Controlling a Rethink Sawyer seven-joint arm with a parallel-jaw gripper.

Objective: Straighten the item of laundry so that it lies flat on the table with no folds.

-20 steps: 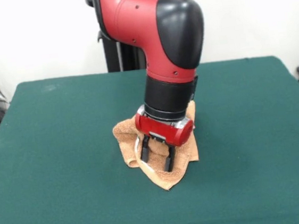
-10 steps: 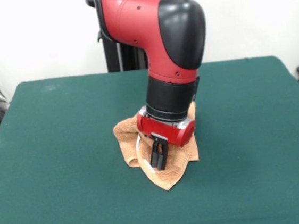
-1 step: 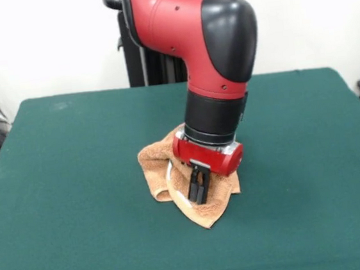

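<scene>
On the green table (image 3: 63, 186), the hand (image 3: 198, 190) pinches the crumpled towel (image 3: 161, 169) beneath it.

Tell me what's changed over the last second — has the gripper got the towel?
The gripper closed, apparently pinching a fold of the towel, then shifted slightly to the picture's right, tilting. The towel's near part seems tugged a little; the rest lies crumpled as before on the table.

Single raised view across table (image 3: 56, 186)
</scene>
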